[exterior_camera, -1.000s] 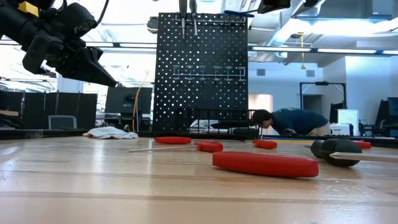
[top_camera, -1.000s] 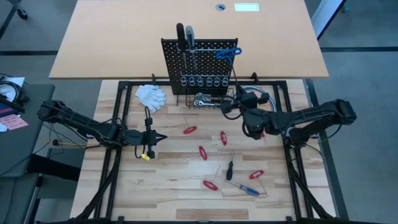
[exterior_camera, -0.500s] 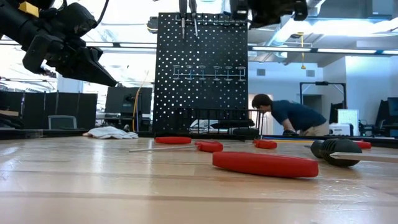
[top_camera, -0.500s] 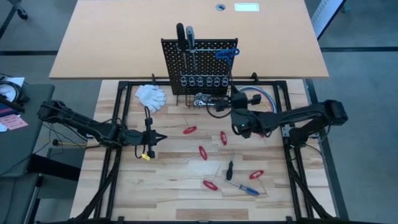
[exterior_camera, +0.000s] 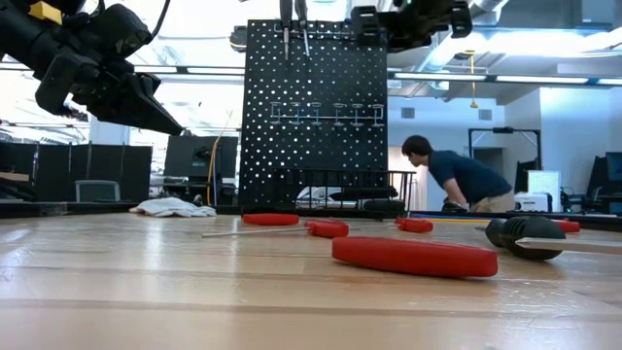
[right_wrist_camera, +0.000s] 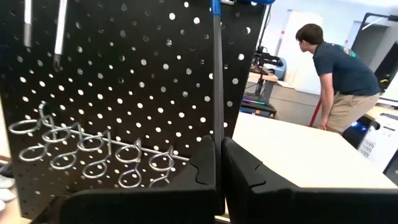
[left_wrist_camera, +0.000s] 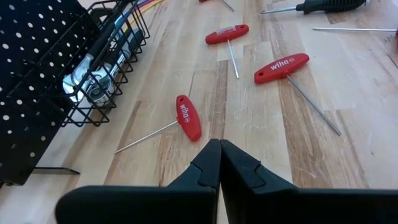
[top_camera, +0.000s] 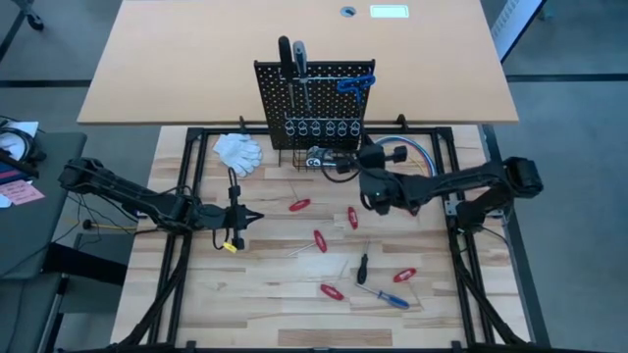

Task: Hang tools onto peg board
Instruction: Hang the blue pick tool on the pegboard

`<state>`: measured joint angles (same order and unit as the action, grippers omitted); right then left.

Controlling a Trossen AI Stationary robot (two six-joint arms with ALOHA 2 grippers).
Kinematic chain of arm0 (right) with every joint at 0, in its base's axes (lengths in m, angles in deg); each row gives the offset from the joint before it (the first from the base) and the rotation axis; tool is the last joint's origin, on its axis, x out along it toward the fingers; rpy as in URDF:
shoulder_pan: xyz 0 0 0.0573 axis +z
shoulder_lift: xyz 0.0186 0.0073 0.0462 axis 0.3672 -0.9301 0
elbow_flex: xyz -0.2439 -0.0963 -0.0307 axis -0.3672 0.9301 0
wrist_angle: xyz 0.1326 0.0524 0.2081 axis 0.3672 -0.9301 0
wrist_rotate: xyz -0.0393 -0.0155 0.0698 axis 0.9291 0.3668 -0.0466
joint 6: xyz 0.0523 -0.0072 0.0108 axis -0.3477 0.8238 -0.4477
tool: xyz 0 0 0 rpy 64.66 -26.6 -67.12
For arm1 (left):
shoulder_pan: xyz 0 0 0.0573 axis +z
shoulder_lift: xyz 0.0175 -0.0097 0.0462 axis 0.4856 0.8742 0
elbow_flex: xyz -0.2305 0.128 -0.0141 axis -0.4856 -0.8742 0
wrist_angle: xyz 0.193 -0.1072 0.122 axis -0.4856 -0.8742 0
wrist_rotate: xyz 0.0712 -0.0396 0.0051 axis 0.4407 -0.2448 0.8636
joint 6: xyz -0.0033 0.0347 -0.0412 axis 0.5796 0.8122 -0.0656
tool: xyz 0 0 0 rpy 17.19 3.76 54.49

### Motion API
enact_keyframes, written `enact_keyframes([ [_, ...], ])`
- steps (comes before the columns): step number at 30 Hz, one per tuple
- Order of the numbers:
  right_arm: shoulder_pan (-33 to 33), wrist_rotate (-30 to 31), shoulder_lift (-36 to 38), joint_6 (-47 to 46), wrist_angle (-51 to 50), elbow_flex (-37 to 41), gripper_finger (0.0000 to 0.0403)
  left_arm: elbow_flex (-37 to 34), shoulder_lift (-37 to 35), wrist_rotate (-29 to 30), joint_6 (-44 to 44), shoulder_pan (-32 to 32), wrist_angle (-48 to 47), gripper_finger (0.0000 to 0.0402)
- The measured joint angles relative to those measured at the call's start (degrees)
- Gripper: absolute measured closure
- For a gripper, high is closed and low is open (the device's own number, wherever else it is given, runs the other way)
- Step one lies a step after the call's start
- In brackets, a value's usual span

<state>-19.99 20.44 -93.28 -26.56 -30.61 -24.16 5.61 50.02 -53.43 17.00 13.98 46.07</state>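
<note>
While my right gripper (top_camera: pixel 368 189) sits closed on the shaft of a blue-handled tool just before the peg board (top_camera: pixel 316 103), the nearest loose tool, a red-handled driver (top_camera: pixel 352 217), lies on the table just behind it, shaft pointing away from the board. Left gripper (top_camera: pixel 252 218) waits closed, farther off.
</note>
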Motion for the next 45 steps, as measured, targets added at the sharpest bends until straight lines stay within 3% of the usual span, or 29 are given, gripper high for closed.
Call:
enact_keyframes([
  [19, -2.2, -1.4, -2.7, 0.7, -1.1, 0.0, 0.0373, 0.0, 0.0, 0.0, -0.7, 0.0, 0.0, 0.0402],
  [34, -3.9, 3.6, -2.7, 13.0, -1.1, 0.0, 0.0372, 0.0, 0.0, 0.0, -0.8, 0.0, 0.0, 0.0402],
  [41, -3.9, 4.4, -2.7, 13.7, -1.2, 0.0, 0.0371, 0.0, 0.0, 0.0, -0.9, 0.0, 0.0, 0.0401],
  [45, -3.9, 4.1, -2.7, 14.2, -1.4, 0.0, 0.0351, 0.0, 0.0, 0.0, -0.9, 0.0, 0.0, 0.0402],
])
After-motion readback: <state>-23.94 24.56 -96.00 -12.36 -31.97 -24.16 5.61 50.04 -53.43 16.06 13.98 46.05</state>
